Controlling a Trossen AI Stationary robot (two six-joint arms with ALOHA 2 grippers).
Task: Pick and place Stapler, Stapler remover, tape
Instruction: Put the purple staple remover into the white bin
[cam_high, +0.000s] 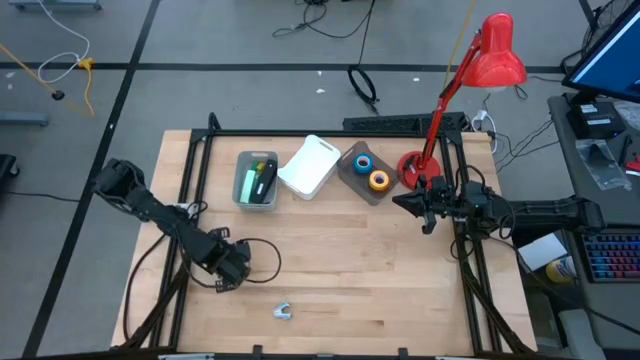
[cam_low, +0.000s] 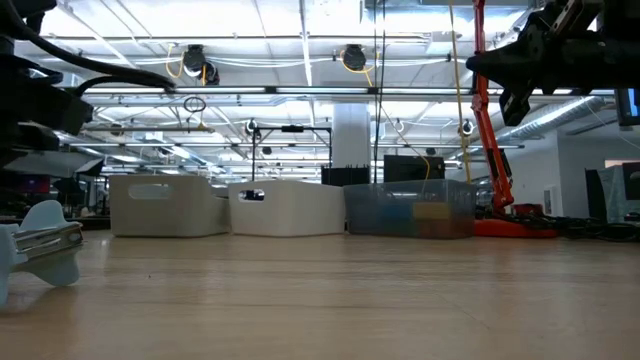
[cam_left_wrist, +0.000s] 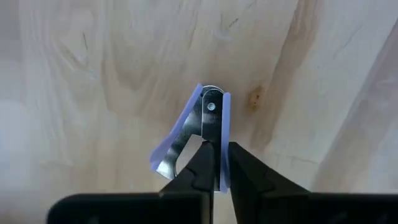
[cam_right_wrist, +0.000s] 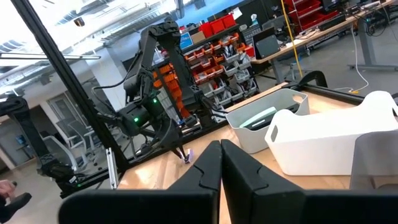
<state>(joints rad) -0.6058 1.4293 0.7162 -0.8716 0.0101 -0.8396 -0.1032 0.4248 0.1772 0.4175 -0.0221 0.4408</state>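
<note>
Left pincer (cam_left_wrist: 216, 163) clenched on the remover (cam_left_wrist: 196, 134), at 6 o'clock on the desk (cam_high: 400, 290)

The step in hand looks like picking up the remover; next likely calls for a straight lift, then a carry toward the bins at 12 o'clock. Tape (cam_high: 372, 172) already sits in the clear bin (cam_high: 352, 180). Right pincer (cam_right_wrist: 221, 158) waits clenched at 3 o'clock, holding nothing

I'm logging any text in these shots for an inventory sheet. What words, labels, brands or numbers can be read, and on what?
None can be read.
Stapler remover: bare metal and pale blue plastic, no marking shows.
Tape rolls in the clear bin: no print visible.
White bin and grey bin: no labels seen.
Storage bins on the shelves in the room behind: too small to read.
Monitor beside the table: too blurred to read.
</note>
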